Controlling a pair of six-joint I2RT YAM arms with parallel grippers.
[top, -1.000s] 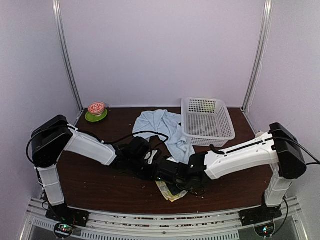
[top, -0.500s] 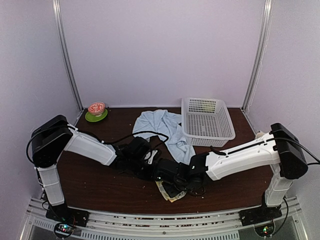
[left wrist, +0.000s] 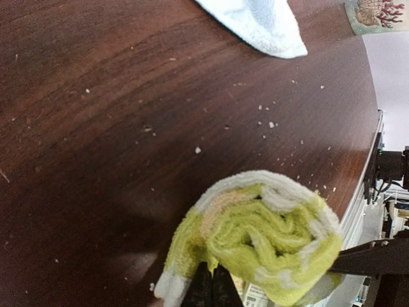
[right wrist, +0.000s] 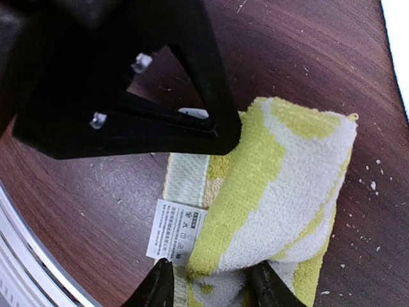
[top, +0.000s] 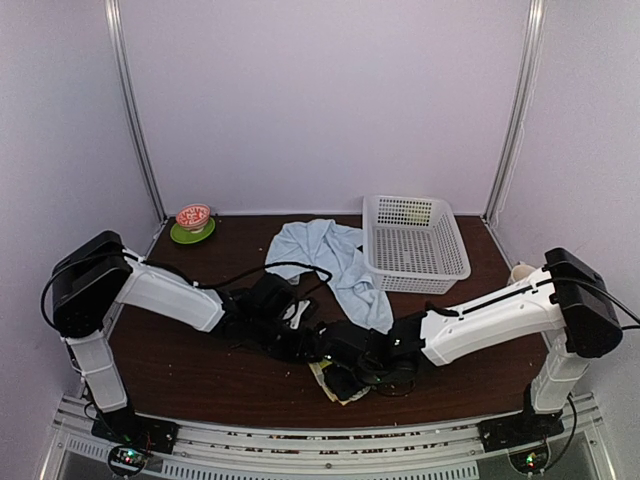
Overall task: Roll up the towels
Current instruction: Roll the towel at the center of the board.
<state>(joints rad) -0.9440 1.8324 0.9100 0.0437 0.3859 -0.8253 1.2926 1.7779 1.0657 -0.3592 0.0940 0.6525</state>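
Note:
The yellow-green towel [top: 343, 388] with white patterns lies near the table's front edge, mostly rolled into a thick roll [left wrist: 262, 233]. Its flat tail with a white care label [right wrist: 176, 230] lies on the wood. My left gripper [left wrist: 213, 289] is shut on the roll's inner edge at one end. It also shows in the top view [top: 316, 345]. My right gripper [right wrist: 211, 288] straddles the roll's other end, and its fingers [right wrist: 160, 288] press on both sides. The light-blue towel [top: 335, 262] lies crumpled and unrolled at the back centre. Its corner [left wrist: 259, 22] shows in the left wrist view.
A white plastic basket [top: 415, 240] stands at the back right, touching the blue towel. A small bowl on a green plate [top: 193, 222] sits at the back left. A pale cup [top: 520, 272] stands at the right edge. The metal front rail [top: 320, 440] runs just beyond the roll.
Both grippers have shifted slightly toward the front edge with the yellow-green towel between them. The left arm's elbow has dropped lower and moved left.

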